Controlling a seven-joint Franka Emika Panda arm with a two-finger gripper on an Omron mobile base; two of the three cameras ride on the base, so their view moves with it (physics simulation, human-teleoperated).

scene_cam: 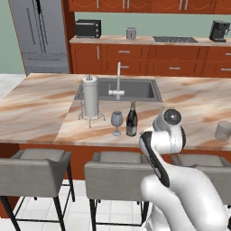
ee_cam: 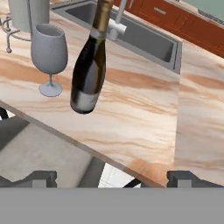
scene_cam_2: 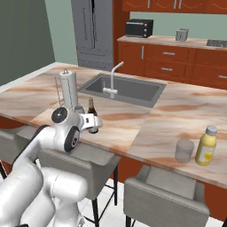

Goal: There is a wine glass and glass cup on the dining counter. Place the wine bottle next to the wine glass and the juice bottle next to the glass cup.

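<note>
The dining counter [scene_cam: 40,106] is shown from three views, with its front edge running above a row of grey stools [scene_cam: 38,169]. The wine bottle [scene_cam: 131,119] is seen upright near that front edge, just beside the wine glass [scene_cam: 117,122] and to its right in the left base view; a narrow gap is left between the two. Behind them a paper towel holder [scene_cam: 90,97] is placed at the corner of the inset sink [scene_cam: 135,89], whose faucet [scene_cam: 118,81] rises at the basin's front rim. In the right base view the glass cup [scene_cam_2: 184,150] and the juice bottle [scene_cam_2: 206,145] are set close together near the front edge, well apart from the wine pair; a broad stretch of bare marble lies between the two groups. The gripper [ee_cam: 111,178] is held off the counter's front edge, above the stools, with its jaws spread fully wide and nothing gripped between them. The bottle and glass are framed ahead of the fingertips [ee_cam: 43,177] in the hand view.
</note>
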